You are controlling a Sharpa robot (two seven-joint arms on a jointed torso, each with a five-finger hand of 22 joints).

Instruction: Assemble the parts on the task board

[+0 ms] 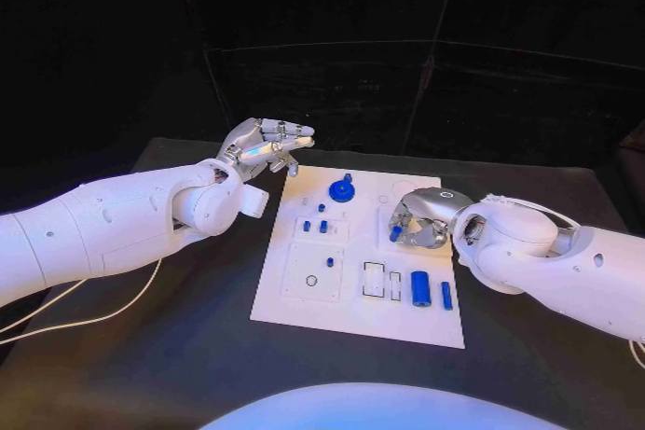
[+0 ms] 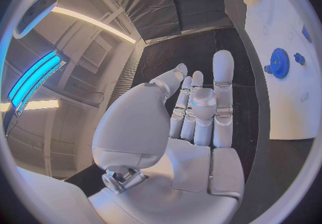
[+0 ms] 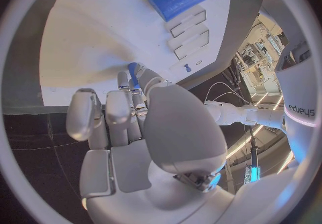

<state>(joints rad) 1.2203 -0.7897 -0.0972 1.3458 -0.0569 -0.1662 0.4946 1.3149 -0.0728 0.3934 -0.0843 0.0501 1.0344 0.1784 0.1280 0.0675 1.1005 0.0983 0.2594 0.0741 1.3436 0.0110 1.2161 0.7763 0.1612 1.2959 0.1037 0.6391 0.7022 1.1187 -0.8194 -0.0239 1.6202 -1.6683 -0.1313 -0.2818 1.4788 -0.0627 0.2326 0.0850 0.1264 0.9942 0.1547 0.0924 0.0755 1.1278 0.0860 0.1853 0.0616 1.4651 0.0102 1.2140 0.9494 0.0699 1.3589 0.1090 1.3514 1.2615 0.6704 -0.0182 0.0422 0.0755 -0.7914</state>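
Observation:
The white task board [image 1: 309, 304] lies in the middle of the black table. My right hand [image 1: 423, 217] hovers over the board's right side and pinches a small blue peg [image 1: 395, 232] between thumb and fingers; the right wrist view shows the peg [image 3: 133, 74] at the fingertips, just above the board [image 3: 101, 25]. My left hand [image 1: 269, 141] is raised beyond the board's far left corner, with fingers [image 2: 222, 90] stretched out and nothing in them. A blue gear [image 1: 341, 189] [image 2: 278, 63] stands on the board's far edge and is also seen past the left hand.
A blue cylinder [image 1: 420, 288] and a thin blue bar [image 1: 446, 295] lie near the board's right front, beside two rectangular slots [image 1: 374, 279]. Small blue pegs [image 1: 307, 226] stand left of centre. A white cable [image 1: 81, 309] trails over the table's left side.

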